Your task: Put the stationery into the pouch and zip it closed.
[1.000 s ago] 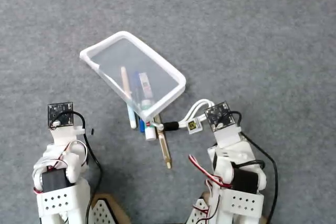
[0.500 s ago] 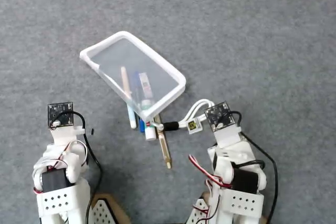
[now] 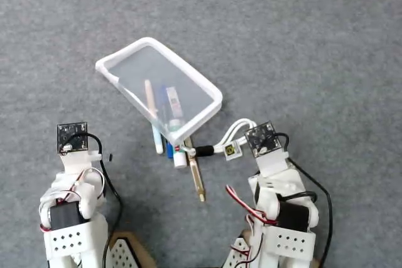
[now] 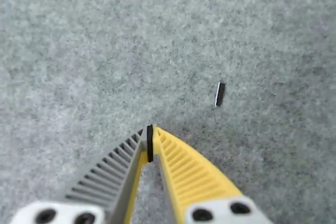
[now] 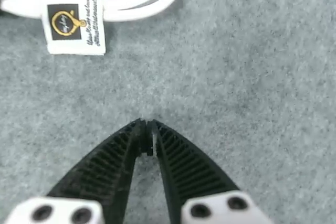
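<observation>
Two end effectors, both pinched shut and both empty, are what you have to work with. The left end effector (image 4: 149,142) has its grey and yellow fingers meeting at the tips over the bare grey bench (image 3: 326,61). The right end effector (image 5: 148,137) has its black fingers closed the same way, just short of a white cord (image 5: 142,3) that carries a tag (image 5: 73,29). The clear pouch (image 3: 188,72) lies tilted left of centre in the high view, its lower corner pointing down between the two arms. You look to be in the loading step, not the zipping one. A beige pen (image 3: 150,100) and a blue-and-white pen (image 3: 171,106) lie under the clear wall, but several ends poke out at that lower corner. A brass pen (image 3: 197,177) lies on the bench just below it, mostly or wholly outside. Your next move likely calls for opening one end effector, then either nudging the protruding ends inward or lifting the brass pen. The right arm sits nearer to it. For room, the right half and upper right of the high view are open bench, and the bench's far edge along the top is well apart from the pouch. The lower centre is the tight spot, because the cord runs from the pouch corner toward the right arm and could snag. A small black scrap (image 4: 220,94) lies near the left end effector.
</observation>
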You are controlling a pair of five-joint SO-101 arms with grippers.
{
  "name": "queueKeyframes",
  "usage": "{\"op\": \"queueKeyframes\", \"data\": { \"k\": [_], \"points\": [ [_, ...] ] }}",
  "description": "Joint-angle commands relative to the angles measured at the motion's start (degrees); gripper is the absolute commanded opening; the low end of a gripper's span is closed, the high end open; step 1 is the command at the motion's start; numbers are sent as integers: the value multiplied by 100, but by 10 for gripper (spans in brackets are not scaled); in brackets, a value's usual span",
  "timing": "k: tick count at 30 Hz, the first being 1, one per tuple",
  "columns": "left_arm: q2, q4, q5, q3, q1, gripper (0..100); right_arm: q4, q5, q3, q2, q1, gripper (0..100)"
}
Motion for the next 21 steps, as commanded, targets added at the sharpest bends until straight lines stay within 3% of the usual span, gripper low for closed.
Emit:
{"op": "queueKeyframes", "data": {
  "k": [1,7,14,21],
  "points": [
    [-79,-35,44,66,66,30,-123,193,-4,-171,53,18],
    [-79,-176,-44,-198,31,29,-185,1547,-4,-163,88,18],
    [-18,18,-527,-479,-84,28,-360,826,-215,-110,97,18],
    [-18,413,-668,-1147,-136,28,-527,870,-558,-101,132,18]
  ]
}}
